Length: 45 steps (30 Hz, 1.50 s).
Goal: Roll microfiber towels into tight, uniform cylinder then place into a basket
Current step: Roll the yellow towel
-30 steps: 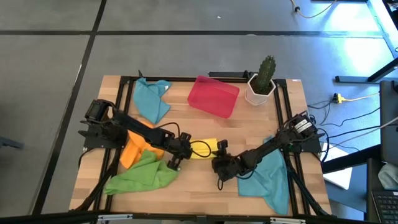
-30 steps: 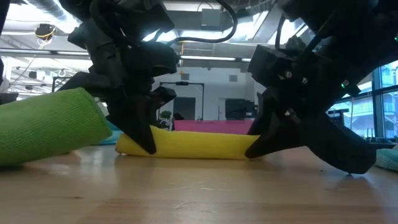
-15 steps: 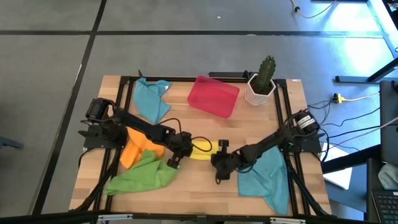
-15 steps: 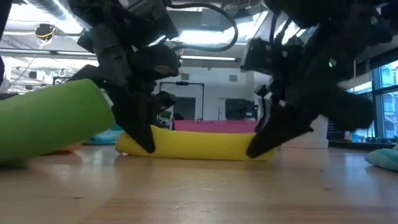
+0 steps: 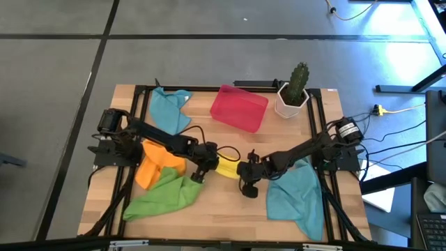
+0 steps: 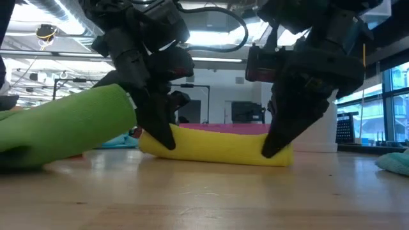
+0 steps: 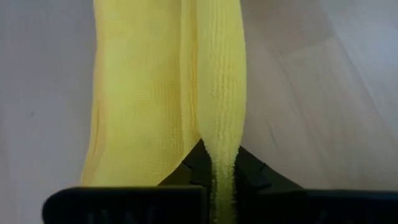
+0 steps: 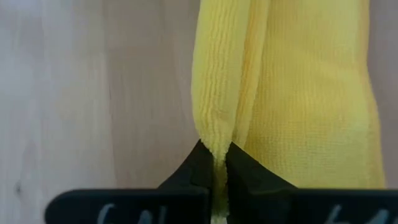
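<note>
Both arms all dark: black segmented links, boxy joint housings, chunky black base blocks at the table's left and right edges. Left arm [image 5: 150, 136] has a round black motor cap at the shoulder; right arm [image 5: 300, 153] has the same with a pale circular face (label unreadable). Thin black cables loop loose off each wrist, and the low view shows one arcing between the two. Left gripper [image 7: 214, 180] and right gripper [image 8: 214, 177] each have two matte black wedge fingers tapering to a point, on a flat black crossbar; the right's bar has faint pale markings, illegible.
</note>
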### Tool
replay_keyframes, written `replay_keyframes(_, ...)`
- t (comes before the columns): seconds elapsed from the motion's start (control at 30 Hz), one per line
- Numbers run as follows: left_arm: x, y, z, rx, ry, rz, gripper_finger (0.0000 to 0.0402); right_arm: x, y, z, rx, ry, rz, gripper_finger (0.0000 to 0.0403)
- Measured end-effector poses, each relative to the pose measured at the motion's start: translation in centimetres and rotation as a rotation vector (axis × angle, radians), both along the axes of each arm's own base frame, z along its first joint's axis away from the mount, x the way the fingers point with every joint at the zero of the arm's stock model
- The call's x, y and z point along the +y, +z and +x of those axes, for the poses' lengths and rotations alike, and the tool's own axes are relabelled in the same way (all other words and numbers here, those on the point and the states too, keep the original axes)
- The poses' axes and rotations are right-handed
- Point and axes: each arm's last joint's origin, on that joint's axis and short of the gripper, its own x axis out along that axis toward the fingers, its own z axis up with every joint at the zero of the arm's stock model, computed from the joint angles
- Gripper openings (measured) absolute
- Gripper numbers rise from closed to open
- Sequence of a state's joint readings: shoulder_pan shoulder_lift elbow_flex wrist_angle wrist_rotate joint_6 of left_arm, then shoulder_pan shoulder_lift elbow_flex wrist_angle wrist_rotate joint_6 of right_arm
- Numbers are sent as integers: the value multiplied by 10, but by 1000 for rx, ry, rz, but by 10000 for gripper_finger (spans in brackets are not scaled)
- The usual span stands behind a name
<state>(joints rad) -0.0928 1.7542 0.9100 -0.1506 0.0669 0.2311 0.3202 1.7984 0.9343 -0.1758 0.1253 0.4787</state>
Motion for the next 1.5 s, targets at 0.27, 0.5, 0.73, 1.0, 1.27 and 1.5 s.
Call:
replay_keyframes(0.27,6,1,1,19,-21,-112,7,-3,-7,-4,-9,-22,53,12)
replay_keyframes(0.5,22,2,0,43,-26,-276,2,-15,-4,-2,-40,-9,103,12)
replay_keyframes(0.73,36,0,-4,89,37,-303,2,-45,-7,-22,-205,-73,239,12)
replay_keyframes(1.0,41,0,-4,103,107,-303,1,-68,-26,-42,-282,-221,356,12)
replay_keyframes(1.27,42,0,-3,90,118,-259,16,-74,-32,-42,-262,-276,361,12)
replay_keyframes(1.5,45,-2,-5,99,164,-147,93,-75,-34,-44,-239,-283,353,12)
